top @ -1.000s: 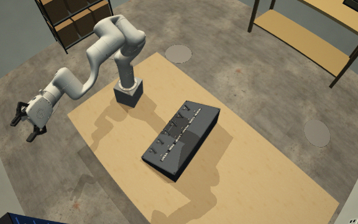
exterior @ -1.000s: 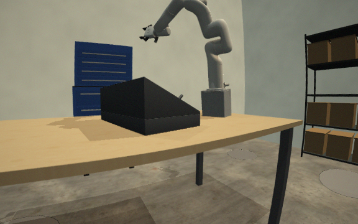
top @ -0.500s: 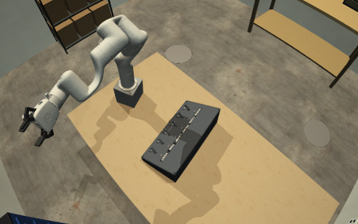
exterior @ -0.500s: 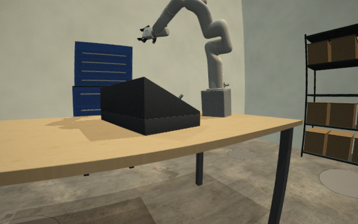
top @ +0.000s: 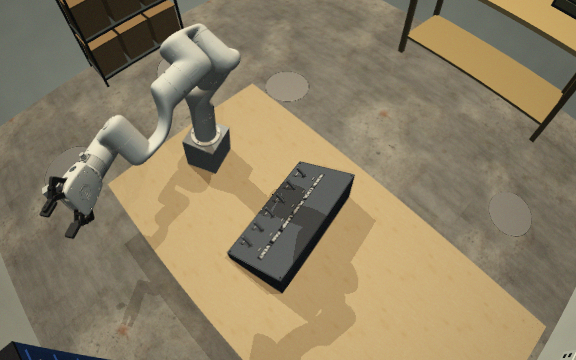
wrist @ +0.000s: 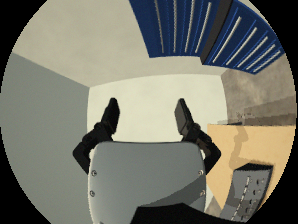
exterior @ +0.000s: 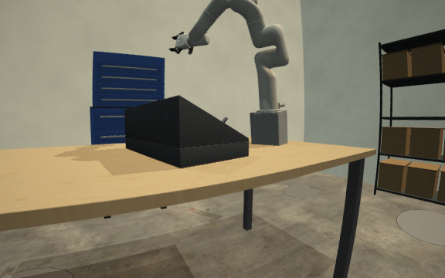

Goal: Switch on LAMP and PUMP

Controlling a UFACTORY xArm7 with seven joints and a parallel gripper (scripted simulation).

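A black wedge-shaped console (top: 293, 225) lies on the wooden table, with a row of several small toggle switches (top: 273, 207) along its sloped face and a strip of labels beside them; I cannot read the labels. It also shows from behind in the exterior view (exterior: 181, 131), where one toggle tip (exterior: 225, 119) sticks up. A corner of it shows in the wrist view (wrist: 249, 189). My gripper (top: 60, 215) is open and empty, high in the air beyond the table's left edge, far from the console. It shows in the exterior view (exterior: 179, 43) and in the wrist view (wrist: 145, 123).
The arm's grey base block (top: 206, 147) stands at the middle of the table's far-left short end. A blue drawer cabinet (exterior: 127, 96) stands behind the table. A black shelf rack with cardboard boxes (exterior: 423, 116) stands to the right. A wooden workbench (top: 508, 55) is across the room.
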